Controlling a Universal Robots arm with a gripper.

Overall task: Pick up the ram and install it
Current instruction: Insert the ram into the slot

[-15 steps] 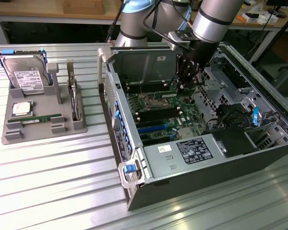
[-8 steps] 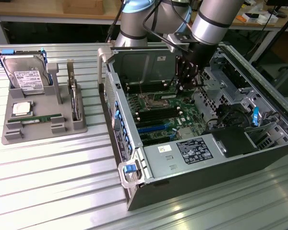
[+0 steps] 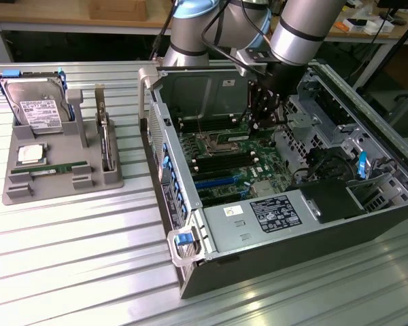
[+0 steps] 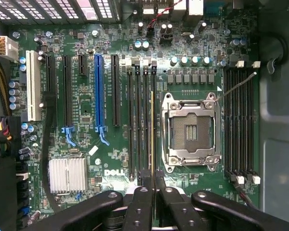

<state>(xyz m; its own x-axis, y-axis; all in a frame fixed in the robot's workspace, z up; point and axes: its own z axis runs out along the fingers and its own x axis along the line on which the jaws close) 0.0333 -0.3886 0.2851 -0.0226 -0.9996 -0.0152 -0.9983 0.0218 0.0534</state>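
Over the open computer case (image 3: 190, 176) at the exterior frame's centre, the claw (image 4: 151, 180) is pinched narrow on the ram (image 4: 151, 134), held edge-on, its long axis running along the memory slots (image 4: 140, 120) directly beneath.

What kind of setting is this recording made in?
Probably a lab or workshop bench for computer assembly: an open computer case lies on a ribbed metal table, a grey parts tray holds a hard drive, and cluttered workbenches stand behind.
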